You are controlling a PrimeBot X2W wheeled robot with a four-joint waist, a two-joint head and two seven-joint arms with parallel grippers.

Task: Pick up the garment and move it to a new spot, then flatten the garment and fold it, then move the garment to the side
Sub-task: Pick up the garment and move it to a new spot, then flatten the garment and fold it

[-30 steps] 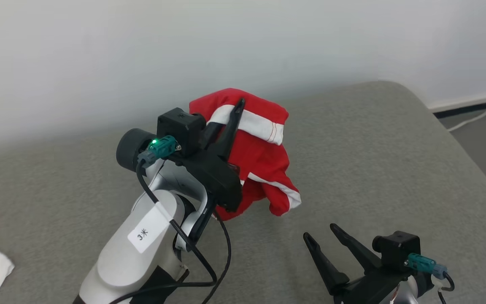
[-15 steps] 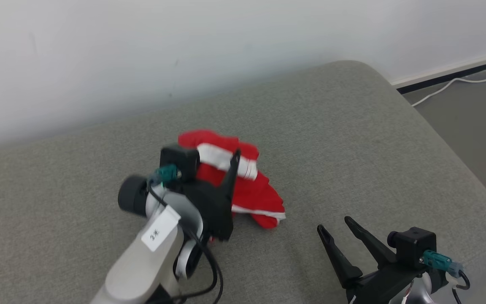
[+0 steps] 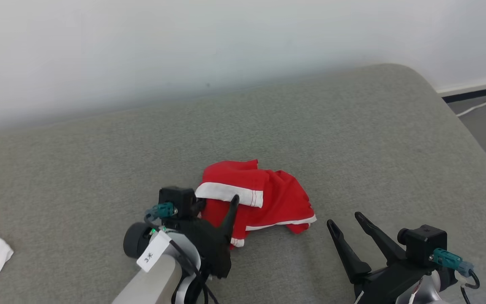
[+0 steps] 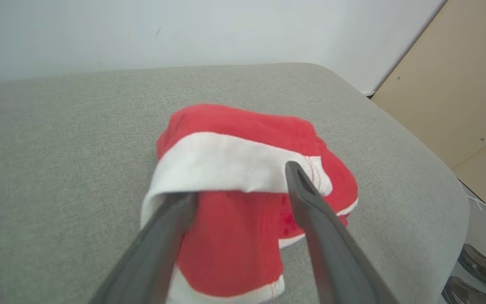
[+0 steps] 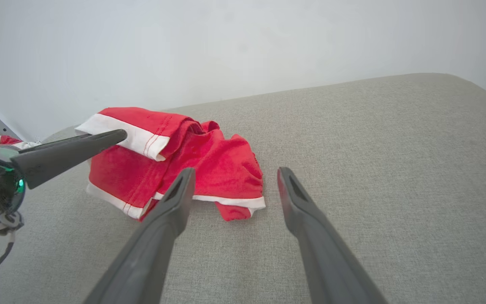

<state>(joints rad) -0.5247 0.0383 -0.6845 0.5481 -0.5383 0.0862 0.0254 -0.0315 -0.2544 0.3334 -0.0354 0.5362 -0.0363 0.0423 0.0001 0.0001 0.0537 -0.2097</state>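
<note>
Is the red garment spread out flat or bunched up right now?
Bunched up. The red garment lies in a crumpled heap on the grey cushion, its white waistband doubled over on top.

A second ago the left pincer [image 3: 219, 201] was clamped on the red garment [image 3: 276, 198] and held it up in a bunch, the cloth hanging clear of the grey cushion [image 3: 352, 139]. Half a second ago the arm had come lower and the jaws had begun to part. Now the jaws stand wide apart and the garment has dropped: it lies slumped on the cushion, lower and more spread out than the hanging bunch was. Its white band [image 4: 226, 162] is draped over the tip of one jaw, with the other jaw just beside it. The head camera has also moved, so the whole scene sits differently in its view.
</note>
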